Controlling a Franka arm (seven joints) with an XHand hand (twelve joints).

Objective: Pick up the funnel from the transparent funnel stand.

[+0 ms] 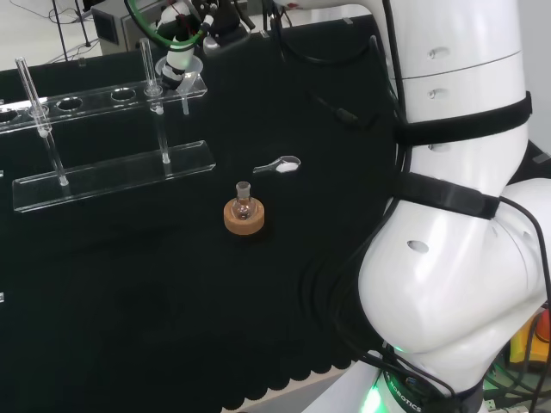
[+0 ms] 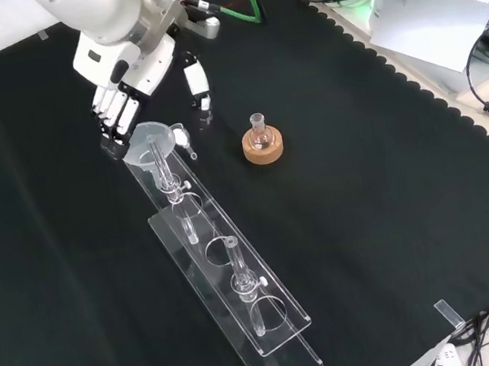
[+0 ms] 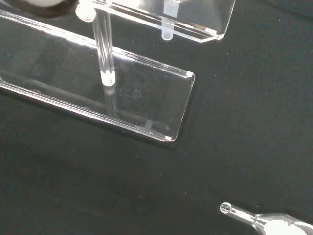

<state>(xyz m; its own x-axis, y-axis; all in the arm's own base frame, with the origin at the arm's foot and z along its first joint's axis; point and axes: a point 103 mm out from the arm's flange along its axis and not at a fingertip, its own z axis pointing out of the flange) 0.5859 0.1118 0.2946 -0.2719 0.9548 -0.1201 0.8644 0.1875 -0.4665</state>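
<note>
The clear funnel [image 2: 152, 140] sits in the end hole of the transparent funnel stand [image 2: 268, 325], its stem [image 3: 104, 49] hanging down toward the stand's base plate [image 3: 146, 100]. In the front view my hand [image 2: 117, 110] comes in from the top. Its dark fingers reach down just behind the funnel's rim, and the thumb [image 2: 197, 81] stands apart to the right. The fingers look relaxed and do not close round the funnel. In the head view the hand [image 1: 179, 60] hovers over the right end of the stand [image 1: 112, 176].
A cork ring holding a small round flask [image 1: 244, 212] stands on the cloth near the stand, also in the front view [image 2: 263, 143]. A clear spoon with white powder [image 1: 281, 165] lies beside it, close to the stand's end [image 3: 266, 223]. The arm's white links [image 1: 456, 198] rise at the head view's right.
</note>
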